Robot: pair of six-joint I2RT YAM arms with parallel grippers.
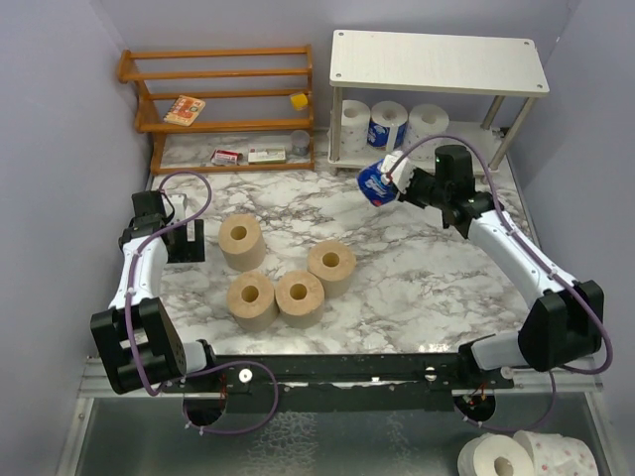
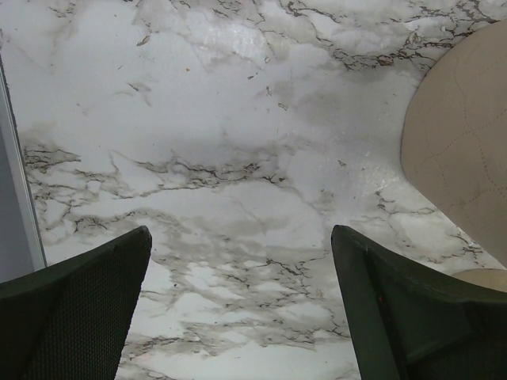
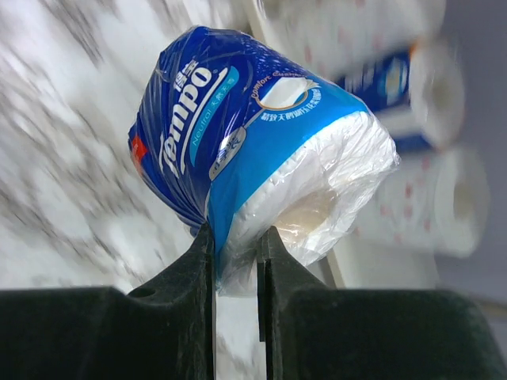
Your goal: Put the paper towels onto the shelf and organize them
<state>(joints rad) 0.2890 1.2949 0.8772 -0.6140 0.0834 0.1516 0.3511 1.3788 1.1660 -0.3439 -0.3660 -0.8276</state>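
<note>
Near the shelf [image 1: 438,61], the right hand [image 1: 395,184] is pinched closed on the wrapper of a blue roll [image 1: 376,184] above the table [image 1: 397,288]. I judge this the carrying step; next comes gentle placing beside three shelved rolls [image 1: 387,124].

Three rolls [image 1: 387,124] on shelf [image 1: 437,61] lower board, four rolls [image 1: 301,297] on table [image 1: 417,278] centre, rack [image 1: 223,72] left of shelf

both arms same build: left arm [image 1: 139,273], right arm [image 1: 516,248], white link shells, black joint housings, black base blocks. purple cable [image 1: 186,175] looped along each. left gripper [image 2: 242,305] fingers [image 2: 79,309] dark green-black, fine mesh texture. right gripper [image 3: 235,245] fingers [image 3: 182,293] matte black, moulded.
</note>
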